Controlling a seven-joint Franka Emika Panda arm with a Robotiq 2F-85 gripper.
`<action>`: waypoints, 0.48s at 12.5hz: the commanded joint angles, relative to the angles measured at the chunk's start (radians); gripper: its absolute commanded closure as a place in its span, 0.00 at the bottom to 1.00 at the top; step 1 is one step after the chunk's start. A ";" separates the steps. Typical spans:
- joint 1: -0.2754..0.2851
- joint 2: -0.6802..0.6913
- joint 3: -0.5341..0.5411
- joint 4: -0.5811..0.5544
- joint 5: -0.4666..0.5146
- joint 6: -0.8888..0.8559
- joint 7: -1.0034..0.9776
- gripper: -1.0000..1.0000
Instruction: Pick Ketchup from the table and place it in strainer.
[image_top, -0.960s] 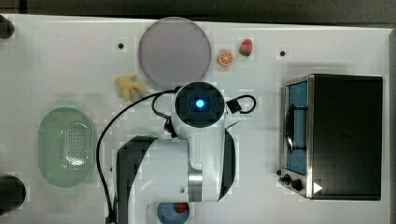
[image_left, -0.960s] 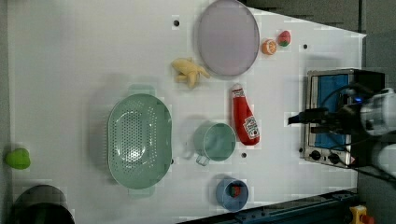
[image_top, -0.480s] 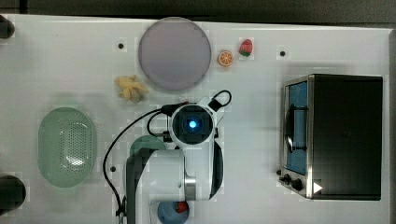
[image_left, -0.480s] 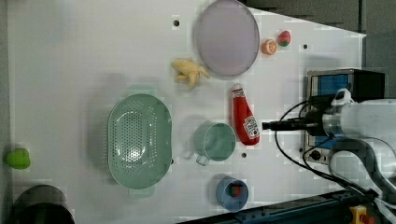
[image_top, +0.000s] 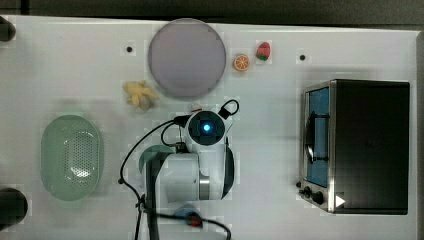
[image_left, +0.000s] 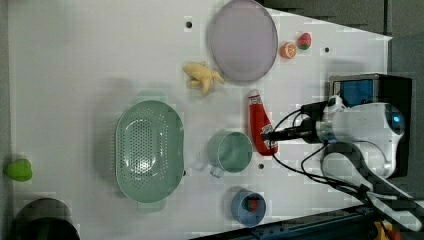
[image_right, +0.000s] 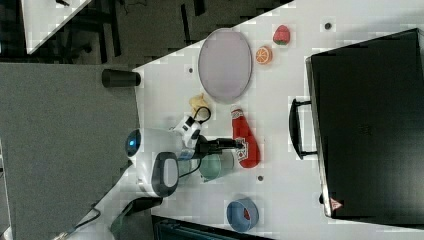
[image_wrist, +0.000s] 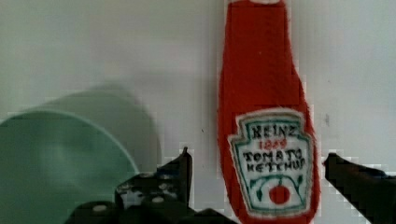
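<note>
**Jaws spread over the Ketchup's label end**

Jaws released: my gripper (image_wrist: 256, 186) stands wide, one finger (image_wrist: 161, 182) on the cup side of the bottle and the other on the far side, with the Ketchup (image_wrist: 267, 116) lying between them. Neither finger touches it as far as I can see. The bottle lies flat on the desk (image_left: 75, 60), label up. In the left view, the Ketchup (image_left: 259, 122) has its white cap pointing toward the plate (image_left: 242, 40), and my gripper (image_left: 274, 134) sits over its label end. The teal cup (image_left: 230, 151) stands just beside the bottle, toward the left view's left. The strainer (image_left: 149, 150) rests further that way, apart from the cup, with holes across its bottom. A yellow toy (image_left: 202, 77) lies near the plate's edge. An orange slice (image_left: 288, 50) and a strawberry (image_left: 304, 40) sit beyond the plate. A blue bowl (image_left: 247, 206) stands near the desk's lower edge in the left view. A black oven (image_right: 367, 125) stands at the right view's right, its handle facing the bottle.
</note>
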 joint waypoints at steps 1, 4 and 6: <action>-0.015 0.032 -0.009 0.000 0.001 0.068 -0.042 0.00; -0.015 0.093 -0.013 0.001 0.001 0.133 -0.043 0.00; -0.014 0.122 -0.016 -0.001 0.001 0.175 -0.042 0.04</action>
